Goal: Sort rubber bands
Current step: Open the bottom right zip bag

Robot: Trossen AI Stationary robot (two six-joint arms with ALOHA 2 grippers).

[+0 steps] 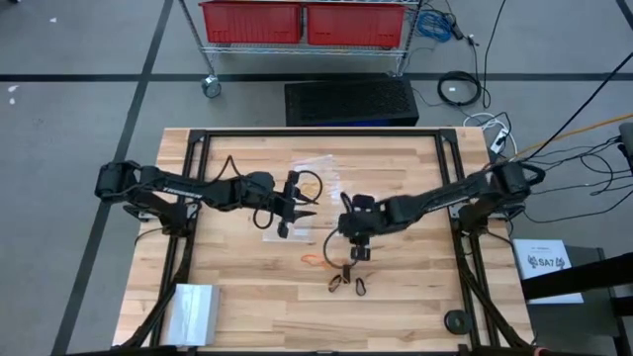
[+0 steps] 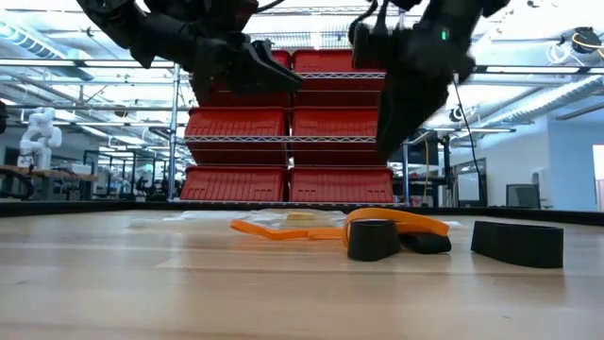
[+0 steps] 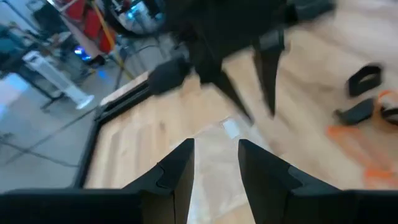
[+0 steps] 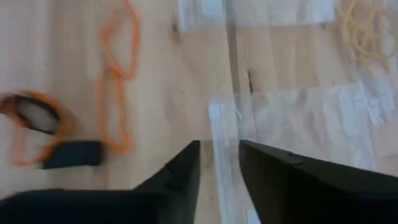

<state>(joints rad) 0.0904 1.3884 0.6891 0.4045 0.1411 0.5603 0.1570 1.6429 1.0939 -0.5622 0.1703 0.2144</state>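
Observation:
Several small rubber bands lie flat on the wooden table toward its near middle: an orange one (image 1: 315,259) and black ones (image 1: 341,281). The right wrist view shows orange loops (image 4: 118,81) and a black band (image 4: 69,154). Yellowish bands (image 4: 360,31) sit inside a clear bag. My right gripper (image 1: 354,253) (image 4: 219,163) hovers open just on the far side of the bands, above a clear bag (image 4: 292,118). My left gripper (image 1: 309,205) (image 3: 216,163) is partly closed, raised over the table's middle, and points toward the right arm.
Clear plastic bags lie at the table's centre (image 1: 287,233) and toward its far side (image 1: 309,166). A pale box sits at the near left corner and a small black round object (image 1: 457,319) near the right corner. Red bins (image 2: 288,123) stand behind the table.

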